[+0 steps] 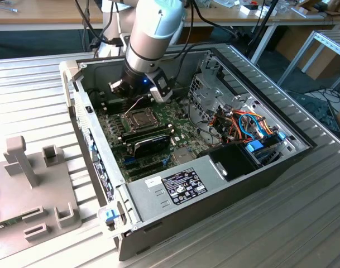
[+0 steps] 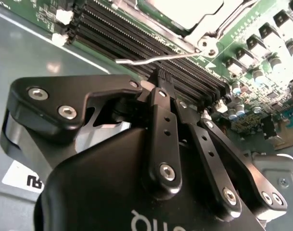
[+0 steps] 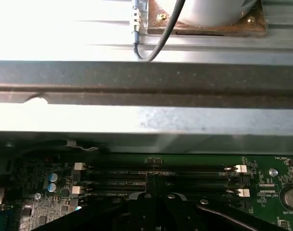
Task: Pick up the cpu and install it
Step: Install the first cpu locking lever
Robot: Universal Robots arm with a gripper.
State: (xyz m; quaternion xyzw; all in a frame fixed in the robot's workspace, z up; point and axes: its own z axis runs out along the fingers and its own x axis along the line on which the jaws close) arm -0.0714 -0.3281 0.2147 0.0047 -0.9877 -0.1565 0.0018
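Observation:
The cpu point(image 2: 184, 9) is a pale silver square lying in the socket on the green motherboard point(image 1: 116, 131), with the metal socket frame around it; in the exterior view the socket point(image 1: 139, 118) sits mid-board. A thin wire socket lever point(image 2: 160, 57) stands raised beside it. My gripper point(image 1: 132, 96) hangs just behind the socket, over the black memory slots point(image 3: 156, 171). Its fingertips point(image 3: 151, 182) meet in the first wrist view, with nothing visible between them. The second wrist view shows the gripper point(image 2: 158, 78) from the side, its tip just under the lever wire.
The motherboard lies in an open computer case point(image 1: 75, 95) on a ribbed metal table. A metal drive cage point(image 1: 214, 95), coloured cables point(image 1: 248, 125) and a power supply point(image 1: 175, 184) fill the exterior view's right. A grey fixture point(image 1: 30, 184) stands at the left.

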